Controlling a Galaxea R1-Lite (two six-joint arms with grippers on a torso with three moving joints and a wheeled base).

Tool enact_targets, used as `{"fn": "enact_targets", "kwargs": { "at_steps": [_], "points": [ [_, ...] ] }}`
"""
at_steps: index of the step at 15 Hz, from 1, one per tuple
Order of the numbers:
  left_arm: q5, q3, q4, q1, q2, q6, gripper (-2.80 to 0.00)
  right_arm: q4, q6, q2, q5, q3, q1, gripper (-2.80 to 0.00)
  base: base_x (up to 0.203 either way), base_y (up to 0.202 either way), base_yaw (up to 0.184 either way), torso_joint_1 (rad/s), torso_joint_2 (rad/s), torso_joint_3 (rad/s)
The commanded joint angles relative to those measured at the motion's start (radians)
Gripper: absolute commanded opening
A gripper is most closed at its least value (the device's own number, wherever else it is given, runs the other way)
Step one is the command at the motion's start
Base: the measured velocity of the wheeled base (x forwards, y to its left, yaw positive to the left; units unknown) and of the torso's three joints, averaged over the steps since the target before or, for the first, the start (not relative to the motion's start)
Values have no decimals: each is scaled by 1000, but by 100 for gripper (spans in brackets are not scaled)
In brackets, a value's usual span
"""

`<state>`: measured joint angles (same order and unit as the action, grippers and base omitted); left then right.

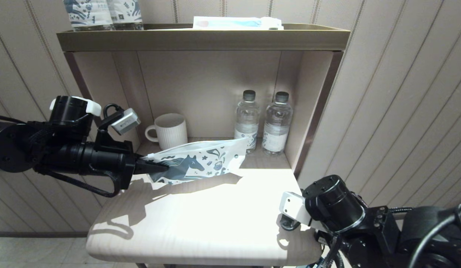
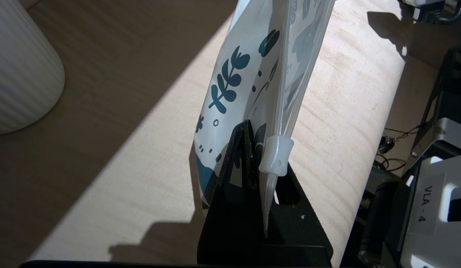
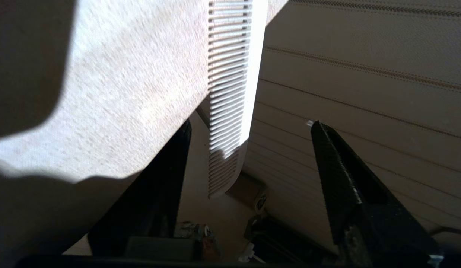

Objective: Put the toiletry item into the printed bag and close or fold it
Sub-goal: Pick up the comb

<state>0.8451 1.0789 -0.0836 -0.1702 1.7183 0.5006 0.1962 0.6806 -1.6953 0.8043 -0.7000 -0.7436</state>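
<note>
the bag (image 1: 200, 162) is pinched at its slider end by the left gripper (image 1: 156, 167) and held off the shelf (image 1: 186, 223), mouth strip toward the right arm, presumably so it can be loaded. the comb (image 3: 230, 93) overhangs the shelf's right edge, which leaves its end free to be gripped from the side; it sits between the spread fingers of the right gripper (image 3: 249, 149), not yet clamped (hidden from the head camera). a mug (image 1: 170, 130) and bottles (image 1: 264, 124) are parked behind, clear of the work.

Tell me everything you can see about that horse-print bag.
The printed bag is a flat white plastic pouch with a dark teal horse, leaves and small motifs, and a clear strip with a white slider along its top. The left claw is shut on one end, holding it on edge above the pale wooden tabletop, sloping toward two water bottles.
</note>
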Motion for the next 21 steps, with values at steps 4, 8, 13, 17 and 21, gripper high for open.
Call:
{"fn": "enact_targets", "kwargs": {
  "at_steps": [4,8,13,17,21],
  "points": [
    [5,-1,-1,0,-3,3,-280,-3,7,-6,4,-1,0,-280,0,0,0,0,0,0],
    [5,-2,-1,0,-5,3,-280,5,7,-12,4,-4,0,-280,0,0,0,0,0,0],
    [6,-2,-2,0,-8,1,-280,42,0,55,-25,-43,3,-280,0,0,0,0,0,0],
    [6,-16,8,-3,-26,3,-280,65,-88,159,-131,-85,10,-280,0,0,0,0,0,0],
    [7,-94,89,-8,-53,63,-280,130,-165,209,-167,-112,-61,-280,0,0,0,0,0,0]
  ]
}}
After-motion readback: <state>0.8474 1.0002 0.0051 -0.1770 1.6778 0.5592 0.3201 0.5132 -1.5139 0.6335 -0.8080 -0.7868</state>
